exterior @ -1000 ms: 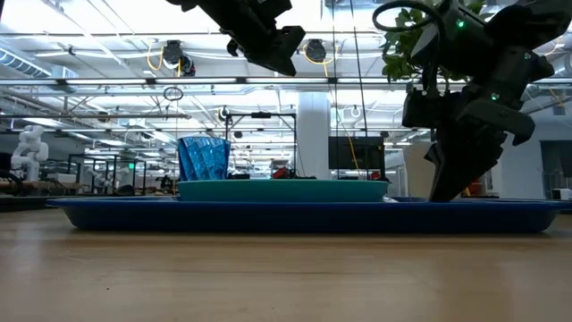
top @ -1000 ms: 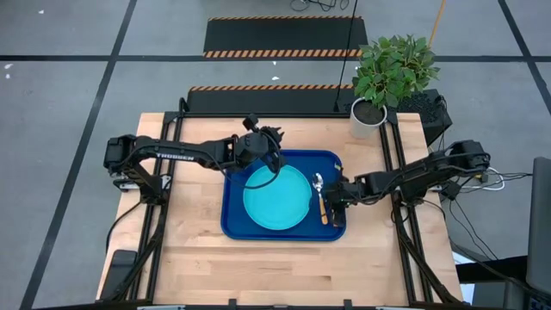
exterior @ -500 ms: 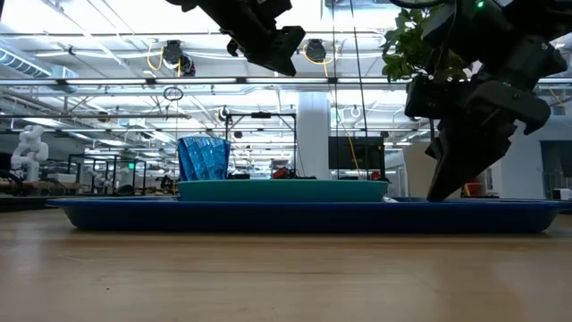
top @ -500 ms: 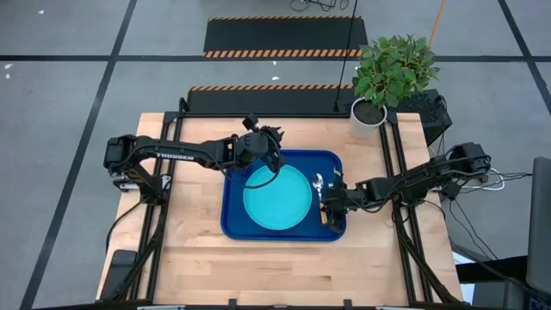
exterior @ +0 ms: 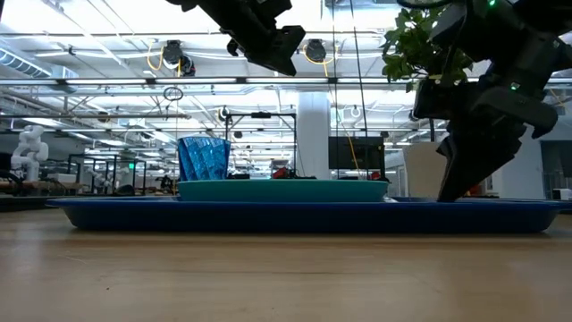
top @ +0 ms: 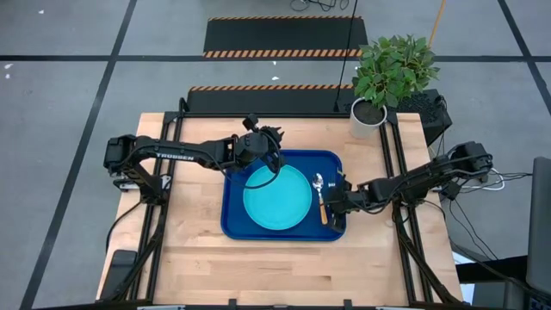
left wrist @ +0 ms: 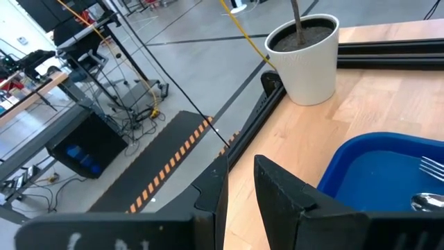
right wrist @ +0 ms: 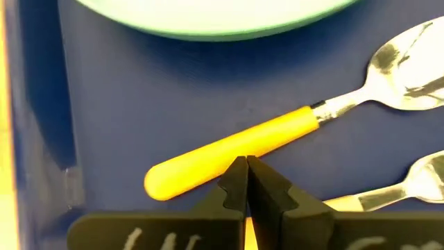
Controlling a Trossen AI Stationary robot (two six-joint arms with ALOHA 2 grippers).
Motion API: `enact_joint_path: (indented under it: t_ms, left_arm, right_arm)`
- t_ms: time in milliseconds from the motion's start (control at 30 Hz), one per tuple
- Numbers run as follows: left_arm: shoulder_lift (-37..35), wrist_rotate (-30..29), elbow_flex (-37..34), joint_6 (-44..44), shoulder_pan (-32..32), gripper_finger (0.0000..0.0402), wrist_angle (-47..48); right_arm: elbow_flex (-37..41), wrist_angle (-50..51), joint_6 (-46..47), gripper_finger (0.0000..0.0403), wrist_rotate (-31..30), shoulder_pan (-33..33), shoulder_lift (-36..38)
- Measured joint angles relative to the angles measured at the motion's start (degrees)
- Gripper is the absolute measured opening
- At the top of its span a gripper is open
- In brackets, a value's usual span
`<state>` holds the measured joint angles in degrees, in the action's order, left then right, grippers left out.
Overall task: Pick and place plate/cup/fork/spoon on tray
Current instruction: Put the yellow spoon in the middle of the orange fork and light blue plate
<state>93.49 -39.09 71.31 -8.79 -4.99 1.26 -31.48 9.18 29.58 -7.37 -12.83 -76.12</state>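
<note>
Looks like the closing step: plate (top: 276,198) mid-tray (top: 232,226), cup (exterior: 204,158) at the far left corner, spoon (right wrist: 291,132) and fork (right wrist: 388,189) along the right edge. Right gripper (right wrist: 246,182) pressed together, empty, low over the cutlery; left gripper (left wrist: 239,184) slightly spread, empty, above the far left corner. Next, probably just nudging the spoon straight; bare wooden table (top: 284,267), potted plant (top: 387,73) at its far right corner, workshop beyond

High view looks straight down, low view level across the table; both share the tray (top: 232,215).
</note>
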Motion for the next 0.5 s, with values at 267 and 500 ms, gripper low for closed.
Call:
enact_joint_path:
  t_ms: [267,500]
  left_arm:
    - [0.00,0.00,0.00,-0.01,0.00,0.0074,0.00]
    - [0.00,0.00,0.00,-0.16,0.26,0.0074,-0.26]
  right_arm:
    - [0.04,-2.55,2.75,0.0000,-0.04,-1.90,-3.57]
    - [0.06,-6.78,2.77,0.0000,-0.05,-2.31,-4.32]
